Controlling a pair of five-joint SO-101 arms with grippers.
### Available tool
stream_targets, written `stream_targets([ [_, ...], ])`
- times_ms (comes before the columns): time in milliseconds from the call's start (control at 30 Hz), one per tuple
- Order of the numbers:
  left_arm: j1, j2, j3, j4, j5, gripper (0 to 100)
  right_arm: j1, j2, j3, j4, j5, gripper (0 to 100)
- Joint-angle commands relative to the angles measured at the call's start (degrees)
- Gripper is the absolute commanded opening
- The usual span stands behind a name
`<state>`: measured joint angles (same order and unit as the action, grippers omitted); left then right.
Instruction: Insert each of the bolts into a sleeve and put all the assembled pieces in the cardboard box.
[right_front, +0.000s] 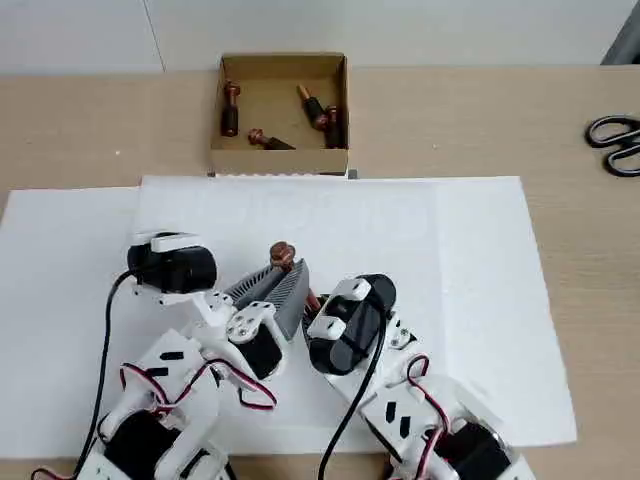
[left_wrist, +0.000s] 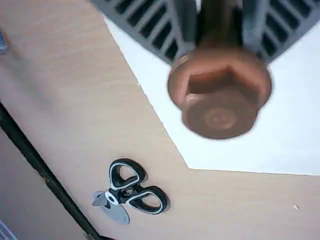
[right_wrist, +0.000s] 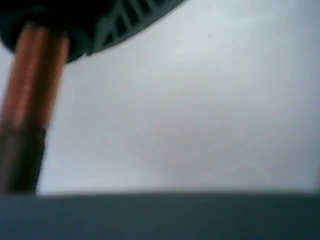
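A: The left gripper (right_front: 281, 274) is closed on the copper bolt (right_front: 281, 255) just under its hex head, over the white paper (right_front: 450, 260). What worries you?

B: The shaft runs toward the right arm (right_front: 350, 320). In that arm's wrist view it meets a darker piece, likely the sleeve (right_wrist: 20, 160). How the right gripper stands, I cannot tell.

A: So misalignment?

B: Yes. If the shaft goes in tilted it may jam, or knock the sleeve loose so it drops and rolls across the paper.

A: And afterwards?

B: The cardboard box (right_front: 280, 160) sits well apart, at the far side of the surface (right_front: 100, 120), with four assembled pieces (right_front: 230, 108) inside. A weak hold could shed this one on the way.
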<state>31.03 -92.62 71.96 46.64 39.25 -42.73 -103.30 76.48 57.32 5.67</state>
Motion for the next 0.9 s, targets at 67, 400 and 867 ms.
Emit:
stream_targets([
  [67, 0.44, -0.62, -0.31, 1.93, 0.44, 0, 2.42, -0.4, -2.64, -1.98, 0.53, 0.4],
  [400, 10.81, -0.62, -3.47, 15.12, -7.03, 0, 4.62, -0.4, -4.4, -1.71, 0.62, 0.4],
  [867, 10.73, -0.53, -3.38, 15.65, -8.7, 0, 4.35, -0.4, -4.4, -1.63, 0.53, 0.4],
])
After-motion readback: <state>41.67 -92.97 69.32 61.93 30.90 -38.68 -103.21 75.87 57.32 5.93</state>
